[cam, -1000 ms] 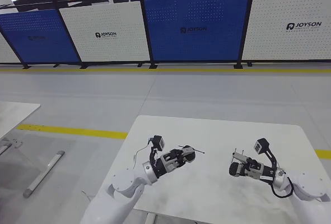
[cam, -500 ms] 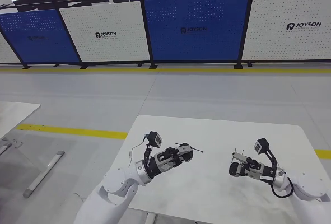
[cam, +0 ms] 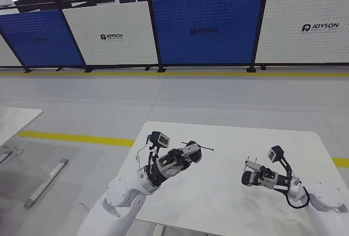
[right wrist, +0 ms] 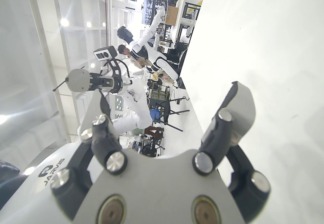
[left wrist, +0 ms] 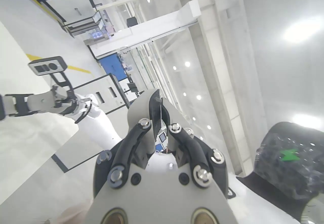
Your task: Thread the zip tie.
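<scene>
On the white table (cam: 233,138), the right gripper (cam: 248,176), at the near right, gapes empty. The left gripper (cam: 192,151), well apart at the left, pinches 1 zip tie (cam: 206,147) aloft. Likely risk: the thin strap swivels in that pinch, so its tip misses the head.

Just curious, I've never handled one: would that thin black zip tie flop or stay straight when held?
Probably fairly stiff: the zip tie juts straight from the shut left gripper without sagging. Likely very light, being so thin. It might twist in the pinch.
</scene>
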Available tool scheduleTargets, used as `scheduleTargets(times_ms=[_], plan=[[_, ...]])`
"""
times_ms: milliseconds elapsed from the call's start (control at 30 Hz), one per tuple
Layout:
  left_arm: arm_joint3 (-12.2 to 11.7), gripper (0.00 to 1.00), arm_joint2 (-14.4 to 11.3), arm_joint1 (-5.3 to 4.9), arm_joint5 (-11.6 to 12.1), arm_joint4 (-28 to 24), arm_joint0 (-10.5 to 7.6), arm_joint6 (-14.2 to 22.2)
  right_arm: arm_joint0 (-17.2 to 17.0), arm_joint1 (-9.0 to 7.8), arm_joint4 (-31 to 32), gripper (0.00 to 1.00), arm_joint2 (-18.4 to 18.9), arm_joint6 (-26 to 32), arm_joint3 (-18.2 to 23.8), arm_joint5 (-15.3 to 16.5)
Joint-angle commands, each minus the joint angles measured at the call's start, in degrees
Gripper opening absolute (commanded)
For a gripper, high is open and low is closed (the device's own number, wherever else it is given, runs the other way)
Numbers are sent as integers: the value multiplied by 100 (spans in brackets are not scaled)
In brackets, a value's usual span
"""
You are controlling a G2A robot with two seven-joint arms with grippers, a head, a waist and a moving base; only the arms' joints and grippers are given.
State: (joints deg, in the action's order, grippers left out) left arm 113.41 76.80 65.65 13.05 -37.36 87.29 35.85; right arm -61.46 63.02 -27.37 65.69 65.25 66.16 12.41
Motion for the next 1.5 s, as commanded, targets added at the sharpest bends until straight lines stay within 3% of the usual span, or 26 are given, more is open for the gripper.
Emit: scheduleTargets(times_ms=[0,267,633,900,1100,1233,1467], plan=[[81,0,35,-3,28,-75,-6,40,0,0,0,100,0,0,0,0],[207,0,67,7,247,-438,4,169,0,0,0,100,0,0,0,0],[203,0,95,0,191,-355,0,165,0,0,0,100,0,0,0,0],[-409,0,-126,22,-203,-320,-105,-108,0,0,0,100,0,0,0,0],[-950,0,-401,57,-231,-326,-154,-174,0,0,0,100,0,0,0,0],[-1291,0,-570,87,-55,-38,-229,-411,0,0,0,100,0,0,0,0],[-1309,0,-593,93,3,34,-238,-489,0,0,0,100,0,0,0,0]])
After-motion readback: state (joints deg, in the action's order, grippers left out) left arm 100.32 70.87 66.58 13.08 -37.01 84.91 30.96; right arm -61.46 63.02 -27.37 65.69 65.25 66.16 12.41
